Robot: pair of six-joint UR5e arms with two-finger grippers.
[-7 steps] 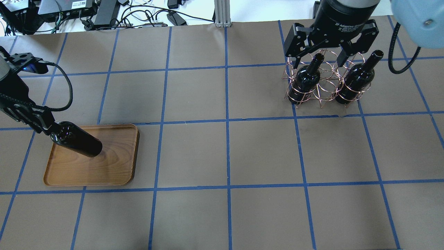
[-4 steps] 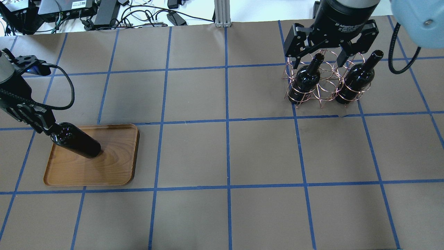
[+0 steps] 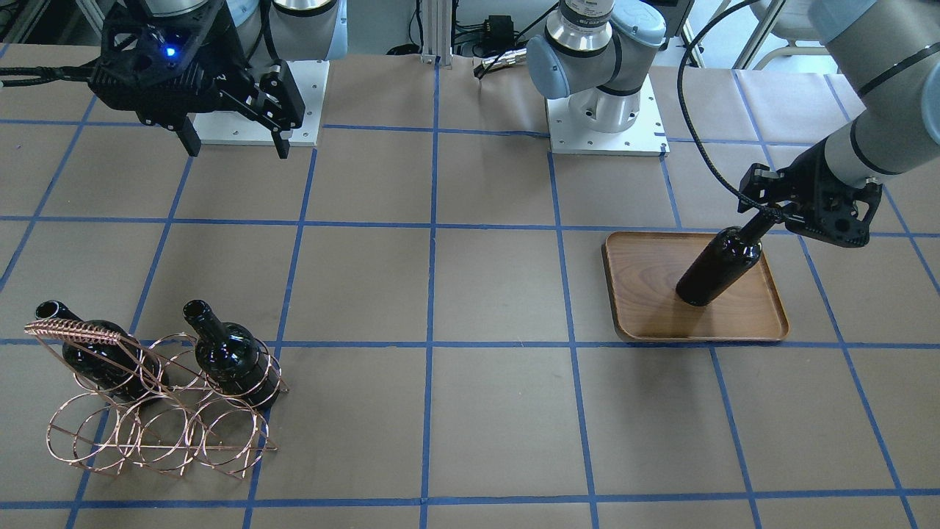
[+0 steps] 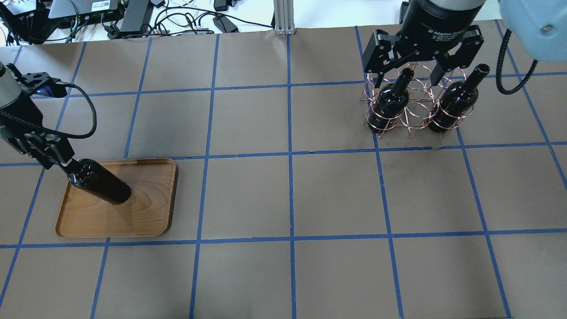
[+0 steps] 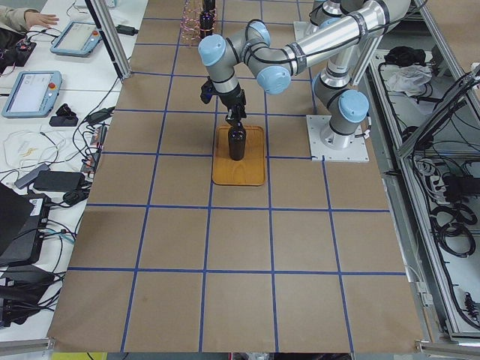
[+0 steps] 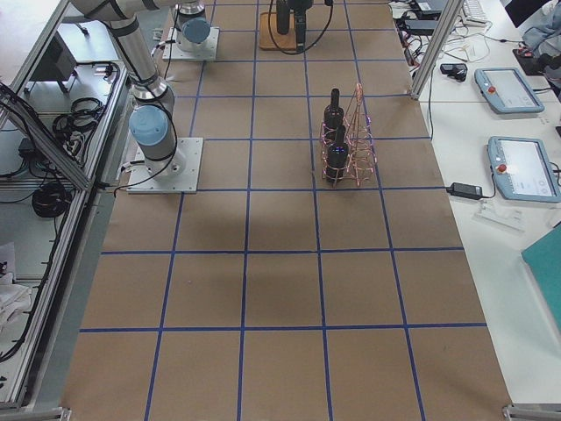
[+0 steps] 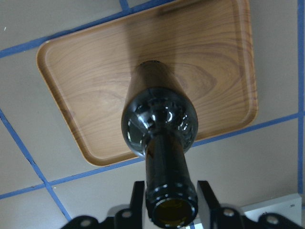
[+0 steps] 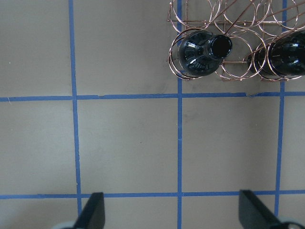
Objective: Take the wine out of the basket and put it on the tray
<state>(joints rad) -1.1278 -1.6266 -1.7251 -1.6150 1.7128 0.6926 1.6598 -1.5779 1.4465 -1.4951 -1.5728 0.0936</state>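
My left gripper is opening around the neck of a near-black wine bottle. The bottle stands about upright with its base over the brown wooden tray. The base touches the tray. In the left wrist view the fingers flank the bottle above the tray. My right gripper is open and empty, high above the copper wire basket. The basket holds two more bottles, with its middle slot empty. The front view shows the bottle, the tray and the basket.
Brown paper with a blue tape grid covers the table. Cables and electronics lie beyond the far edge. The two arm bases stand at the robot's side of the table.
My left gripper and the bottle have shifted slightly over the tray. The right gripper, the basket and its two bottles have not moved.
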